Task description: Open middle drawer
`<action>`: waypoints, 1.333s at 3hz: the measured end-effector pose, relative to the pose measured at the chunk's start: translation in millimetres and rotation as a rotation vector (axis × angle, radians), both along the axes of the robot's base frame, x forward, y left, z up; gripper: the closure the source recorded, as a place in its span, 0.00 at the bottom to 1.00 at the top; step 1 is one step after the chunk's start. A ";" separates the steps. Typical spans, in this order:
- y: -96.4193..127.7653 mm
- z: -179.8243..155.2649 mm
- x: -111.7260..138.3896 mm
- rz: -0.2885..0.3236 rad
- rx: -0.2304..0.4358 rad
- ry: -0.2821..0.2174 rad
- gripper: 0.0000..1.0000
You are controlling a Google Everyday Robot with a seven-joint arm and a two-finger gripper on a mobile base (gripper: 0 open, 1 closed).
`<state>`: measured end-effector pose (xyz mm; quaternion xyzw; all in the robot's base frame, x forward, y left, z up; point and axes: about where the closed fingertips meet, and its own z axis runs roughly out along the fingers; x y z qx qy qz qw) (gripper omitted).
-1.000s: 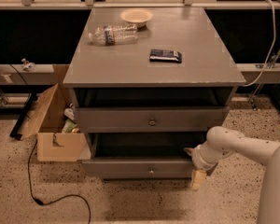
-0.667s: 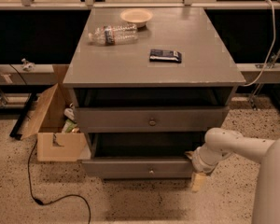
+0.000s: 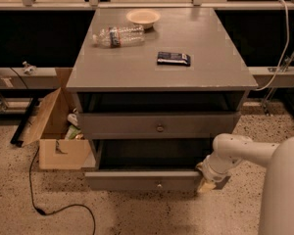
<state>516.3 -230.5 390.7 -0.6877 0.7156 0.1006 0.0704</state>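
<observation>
Gripper (image 3: 206,182) at right corner of pulled-out bottom drawer (image 3: 137,180), grip unreadable; middle drawer (image 3: 137,125) above-left, apart. Speckled floor (image 3: 137,214), cardboard box (image 3: 51,131).

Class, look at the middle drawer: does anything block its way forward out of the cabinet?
Nothing visible does. The gripper is at the right end of the middle drawer front, with nothing between them. In front of the drawer is only floor; the cardboard box and the black cable lie off to its left.
</observation>
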 end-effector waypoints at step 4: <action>-3.5 11.7 -26.8 -0.035 -0.003 -0.027 1.00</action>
